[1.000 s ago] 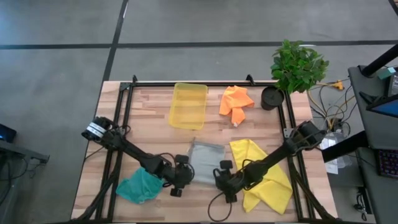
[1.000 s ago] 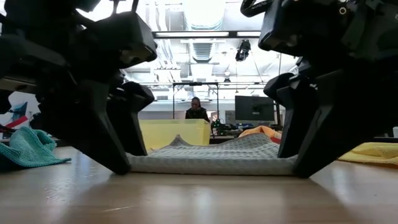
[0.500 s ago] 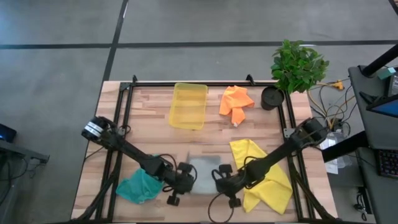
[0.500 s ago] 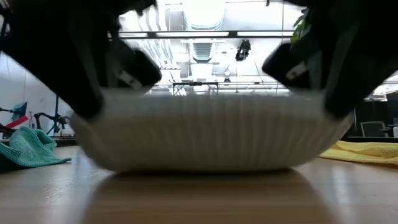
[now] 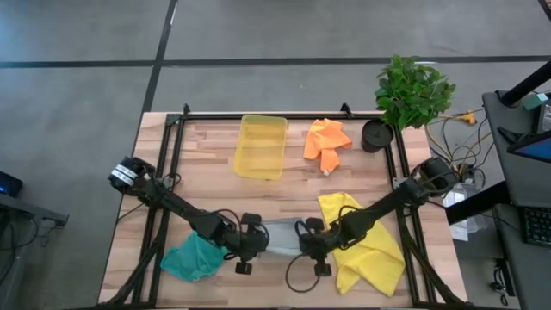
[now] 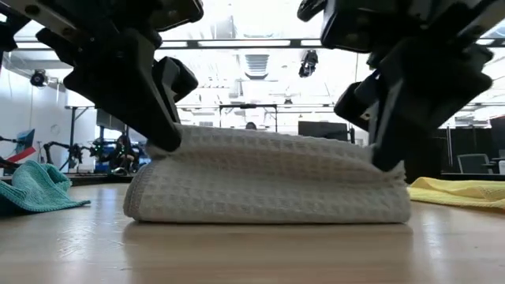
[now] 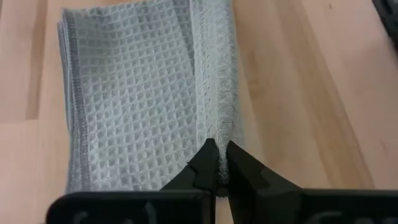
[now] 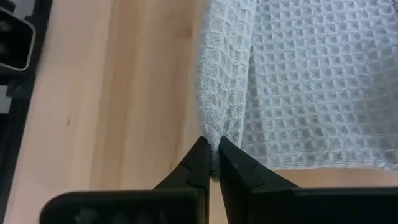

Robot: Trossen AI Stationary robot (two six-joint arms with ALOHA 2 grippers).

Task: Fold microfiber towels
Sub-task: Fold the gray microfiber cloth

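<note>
A light grey waffle-weave towel [image 5: 281,238] lies at the table's near middle, its lower part resting on the wood [image 6: 268,213]. My left gripper [image 5: 251,244] is shut on its left near corner. My right gripper [image 5: 308,244] is shut on its right near corner. A teal towel [image 5: 191,258] lies crumpled at the near left, under my left arm. A yellow towel [image 5: 368,251] is spread at the near right, under my right arm. An orange towel [image 5: 325,140] lies at the far middle. My left gripper pinches the grey towel's hemmed edge at its corner [image 7: 219,144] between its two fingertips, slanting down from the table's left. That corner is raised [image 6: 175,140] and the cloth curves down from it to the table. My right gripper pinches the opposite corner's edge [image 8: 217,138] between its fingertips, slanting down from the table's right. The corner is held up [image 6: 385,164], and the cloth between the two holds sags only slightly.
A translucent yellow tray [image 5: 261,146] stands at the far middle, left of the orange towel. A plant [image 5: 411,89] and a black pot [image 5: 376,135] stand at the far right corner. Black frame rails [image 5: 172,164] run along the table's left and right sides.
Both grippers have shut on the grey towel's near corners and risen. The towel's near edge has lifted off the table into a raised, bulging fold, while its lower part stays on the wood. From above the towel now looks shorter, front to back.
</note>
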